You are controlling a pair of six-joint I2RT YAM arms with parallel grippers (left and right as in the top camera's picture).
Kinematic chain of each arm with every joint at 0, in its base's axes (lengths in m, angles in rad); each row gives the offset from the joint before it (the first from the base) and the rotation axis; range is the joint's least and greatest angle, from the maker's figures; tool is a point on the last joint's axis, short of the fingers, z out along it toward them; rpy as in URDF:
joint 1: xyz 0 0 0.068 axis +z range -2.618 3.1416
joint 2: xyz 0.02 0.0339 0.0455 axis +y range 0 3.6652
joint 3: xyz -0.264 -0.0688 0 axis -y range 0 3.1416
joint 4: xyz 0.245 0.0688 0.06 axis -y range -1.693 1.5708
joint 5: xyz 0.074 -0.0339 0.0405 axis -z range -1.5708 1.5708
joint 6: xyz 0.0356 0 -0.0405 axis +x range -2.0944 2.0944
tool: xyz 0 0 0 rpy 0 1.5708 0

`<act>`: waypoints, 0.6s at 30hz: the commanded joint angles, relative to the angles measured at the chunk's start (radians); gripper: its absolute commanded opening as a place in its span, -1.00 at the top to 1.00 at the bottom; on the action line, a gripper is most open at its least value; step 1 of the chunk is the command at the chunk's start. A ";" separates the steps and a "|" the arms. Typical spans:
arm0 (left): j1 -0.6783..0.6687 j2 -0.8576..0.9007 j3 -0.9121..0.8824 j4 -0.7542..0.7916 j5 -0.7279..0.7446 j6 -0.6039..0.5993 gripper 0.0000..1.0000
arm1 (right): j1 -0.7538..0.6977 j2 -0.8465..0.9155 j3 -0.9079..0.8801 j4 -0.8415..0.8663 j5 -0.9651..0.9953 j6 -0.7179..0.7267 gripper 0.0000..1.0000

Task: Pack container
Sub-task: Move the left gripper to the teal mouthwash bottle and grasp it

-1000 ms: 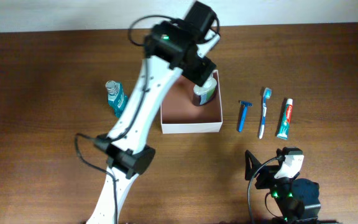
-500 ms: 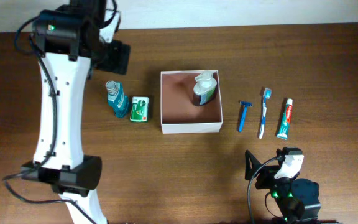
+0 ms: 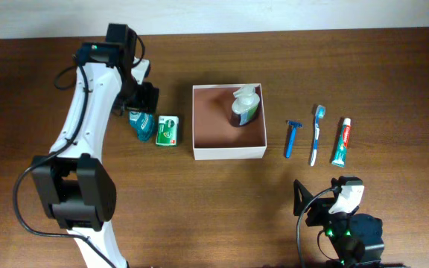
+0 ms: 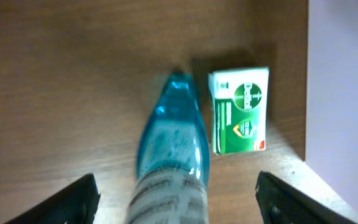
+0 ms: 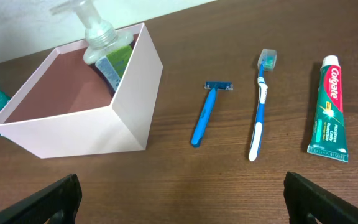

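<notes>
The container [image 3: 229,152] is a white square box with a pinkish-brown inside, at mid table; it also shows in the right wrist view [image 5: 73,130]. A pump soap bottle [image 3: 244,106] leans in its far right corner. My left gripper [image 3: 143,104] is open right over a teal mouthwash bottle [image 3: 141,126]. In the left wrist view the bottle [image 4: 173,149] stands between my spread fingers [image 4: 178,202], which do not touch it. A green soap box [image 3: 167,129] lies between the bottle and the container. My right gripper [image 3: 337,201] is open and empty near the front edge.
A blue razor [image 3: 293,138], a toothbrush [image 3: 316,134] and a toothpaste tube [image 3: 341,141] lie in a row right of the container. The right wrist view shows them too: razor [image 5: 207,112], toothbrush [image 5: 261,102], toothpaste [image 5: 329,106].
My left arm left the pump bottle in the container, swung left and came down over the mouthwash bottle. The right arm has not moved.
</notes>
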State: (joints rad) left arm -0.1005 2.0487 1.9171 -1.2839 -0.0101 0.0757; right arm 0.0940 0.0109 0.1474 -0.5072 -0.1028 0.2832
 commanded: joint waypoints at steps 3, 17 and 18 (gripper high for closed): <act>0.002 -0.001 -0.120 0.085 0.048 0.046 -0.48 | -0.007 -0.007 -0.006 -0.001 0.005 -0.005 -0.98; -0.002 -0.039 0.029 -0.008 0.040 0.046 0.59 | -0.007 -0.007 -0.006 -0.001 0.005 -0.005 -0.98; -0.004 -0.052 0.062 -0.031 0.041 0.045 0.60 | -0.007 -0.007 -0.006 -0.001 0.005 -0.005 -0.97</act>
State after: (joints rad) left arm -0.1005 2.0506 1.8587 -1.2839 0.0196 0.1146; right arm 0.0940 0.0109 0.1474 -0.5068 -0.1028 0.2836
